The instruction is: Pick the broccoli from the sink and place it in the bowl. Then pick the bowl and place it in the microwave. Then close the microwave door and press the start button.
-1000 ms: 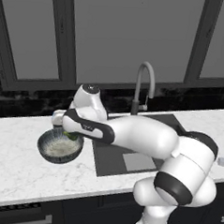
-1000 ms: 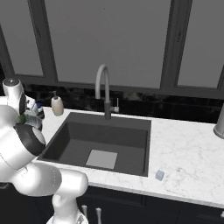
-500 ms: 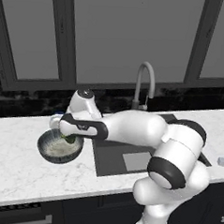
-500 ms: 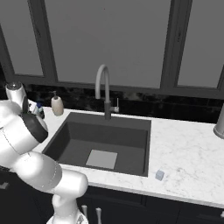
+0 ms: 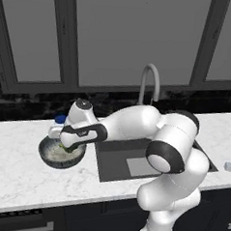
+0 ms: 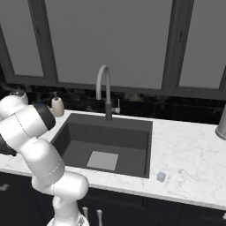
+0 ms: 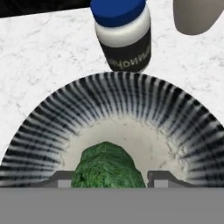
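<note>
Broccoli over the bowl
The gripper (image 7: 109,178) grasps the broccoli (image 7: 107,165) between its fingers, directly above the bowl (image 7: 131,105) floor, so release drops it in.

arm (image 5: 136,126) stretched left, jaws ard broccoli (image 7: 107,166)

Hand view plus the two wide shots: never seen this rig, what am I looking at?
It is a rendered kitchen with a white robot arm on a base that can drive. Two cameras ride on the base, behind the arm to its left and right, and both look over the sink. The third camera sits on the hand, looking along the gripper. In the left base view the hand reaches over a bowl on the marble counter, beside the sink. The hand view shows the broccoli between the two fingertips, low inside the bowl, with a blue-capped jar behind it.
</note>
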